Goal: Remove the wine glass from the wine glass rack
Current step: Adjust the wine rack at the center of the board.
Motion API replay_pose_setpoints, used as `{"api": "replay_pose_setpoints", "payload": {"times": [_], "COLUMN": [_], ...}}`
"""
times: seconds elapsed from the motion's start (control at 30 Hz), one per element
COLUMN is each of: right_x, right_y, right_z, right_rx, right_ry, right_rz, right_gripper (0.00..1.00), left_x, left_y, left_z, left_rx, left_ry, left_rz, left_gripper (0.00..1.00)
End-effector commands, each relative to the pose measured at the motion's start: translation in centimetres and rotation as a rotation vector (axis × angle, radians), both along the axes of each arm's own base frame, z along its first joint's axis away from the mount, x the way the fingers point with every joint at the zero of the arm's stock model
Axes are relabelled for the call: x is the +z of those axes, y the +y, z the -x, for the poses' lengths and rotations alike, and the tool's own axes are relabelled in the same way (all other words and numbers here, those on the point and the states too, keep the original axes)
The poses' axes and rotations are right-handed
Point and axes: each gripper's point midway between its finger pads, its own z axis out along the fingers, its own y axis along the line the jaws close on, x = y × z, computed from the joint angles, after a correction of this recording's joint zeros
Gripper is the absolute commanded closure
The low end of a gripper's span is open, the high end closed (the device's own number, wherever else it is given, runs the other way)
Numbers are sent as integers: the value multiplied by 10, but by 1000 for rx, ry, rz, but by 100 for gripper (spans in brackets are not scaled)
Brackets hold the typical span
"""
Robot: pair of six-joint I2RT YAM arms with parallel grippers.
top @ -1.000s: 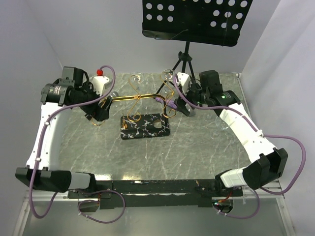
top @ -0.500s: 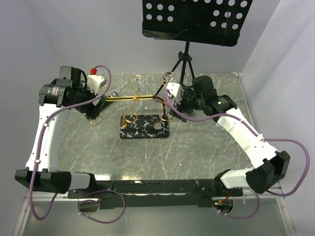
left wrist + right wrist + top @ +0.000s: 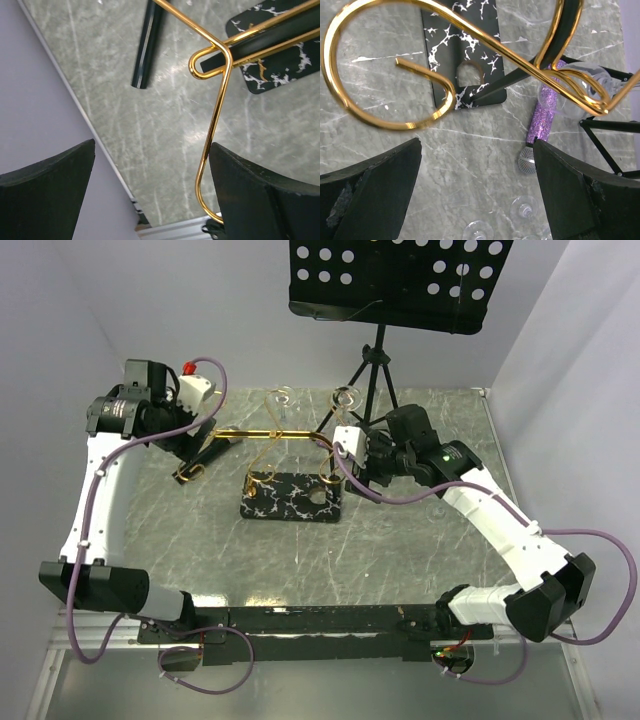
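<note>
Wine glass rack [image 3: 290, 500]: base long axis left-right, gold arms front-back.

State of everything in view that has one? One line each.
left gripper: open, empty
right gripper: open, empty
wine glass rack: standing on its base
wine glass: hanging on the rack
microphone: lying flat
music stand: upright

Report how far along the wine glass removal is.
Done: nothing yet; a wine glass appears to hang on the wine glass rack. In hand: nothing; the left pincer and right pincer are open and empty, each beside one of its gold arms. Remaining: grip the glass and slide it off the arm.
</note>
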Motion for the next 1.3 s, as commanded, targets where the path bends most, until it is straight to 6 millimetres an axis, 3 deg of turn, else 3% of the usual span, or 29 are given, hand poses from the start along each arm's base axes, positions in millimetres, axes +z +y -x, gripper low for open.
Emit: {"api": "replay_pose_setpoints", "payload": {"times": [0.0,0.43,0.73,0.83,0.87,0.93,1.0,1.27], "right_x": [13,9,15,19,20,22,24,22], "right_y": [2,-6,-22,-32,-36,-46,-53,-58], "right_z": [15,16,18,14,13,7,1,-11], "right_rx": [54,20,-38,-100,-120,-182,-225,-286], "right_ry": [-32,-31,-18,21,38,69,85,127], "right_rz": [-23,-6,-21,-68,-87,-123,-154,-200], "right_gripper": [2,1,1,0,0,0,0,0], "left_x": [29,36,29,43,51,71,70,17], "left_y": [18,81,94,96,95,71,50,-8], "left_z": [-33,-66,-100,-110,-110,-102,-82,-12], "left_rx": [19,70,55,56,56,-67,-162,-261], "left_ry": [-144,-168,-154,-180,-190,-202,-160,29], "left_rz": [-99,-198,-212,-202,-187,-94,-25,227], "left_gripper": [0,0,0,0,0,0,0,0]}}
